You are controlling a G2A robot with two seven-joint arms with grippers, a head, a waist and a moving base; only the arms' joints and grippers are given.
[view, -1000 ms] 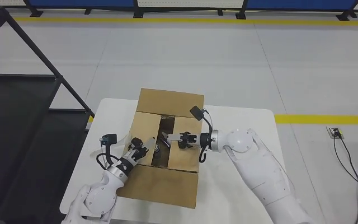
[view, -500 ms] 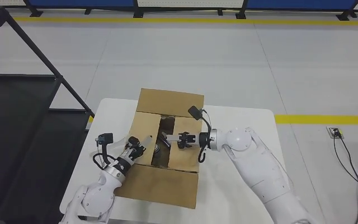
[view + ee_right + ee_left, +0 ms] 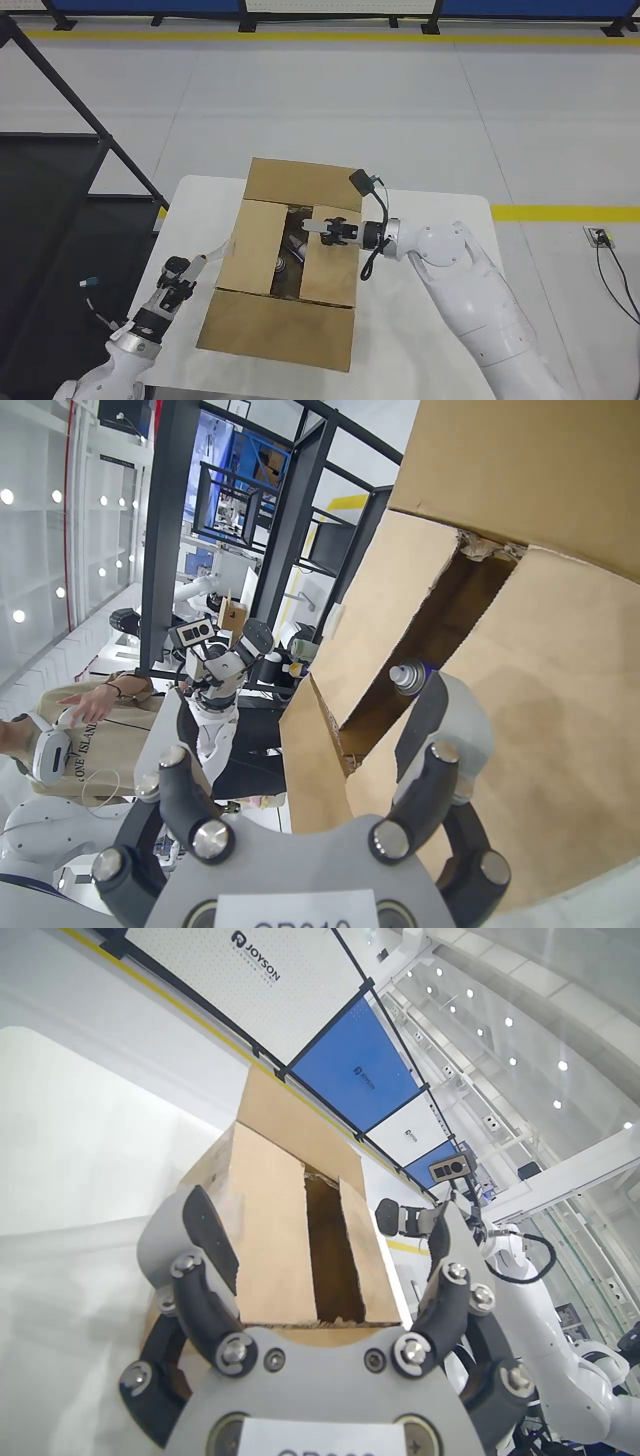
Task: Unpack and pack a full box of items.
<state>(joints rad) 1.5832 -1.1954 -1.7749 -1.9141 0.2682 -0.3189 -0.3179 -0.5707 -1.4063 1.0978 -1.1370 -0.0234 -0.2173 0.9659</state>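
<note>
Here, a brown cardboard box (image 3: 255, 245) is sitting in the middle of the white table (image 3: 440, 215), nearer its left side. Its far and near outer flaps are lying spread outward. Its two inner flaps are folding over the opening, leaving a narrow dark slot between them. The slot's long axis is running straight away from the robot, and the box is facing mouth-up.

The right pincer (image 3: 315, 229) is hovering over the right inner flap, at the far end of the slot, with its jaws standing apart and gripping nothing. In the right wrist view, the right pincer (image 3: 310, 725) is above the flap's inner edge, probably so that it can catch that edge and swing the flap. Whether it means to open or close it cannot be told.

Inside the slot, a white-nozzled spray can (image 3: 407, 675) is showing, seemingly standing upright with its nozzle pointing at the opening. The goods are therefore lying packed inside.

The left pincer (image 3: 195, 265) is hanging over the table just beside the box's left wall, open and empty. It is pointing toward the box, likely keeping out of the way.
</note>
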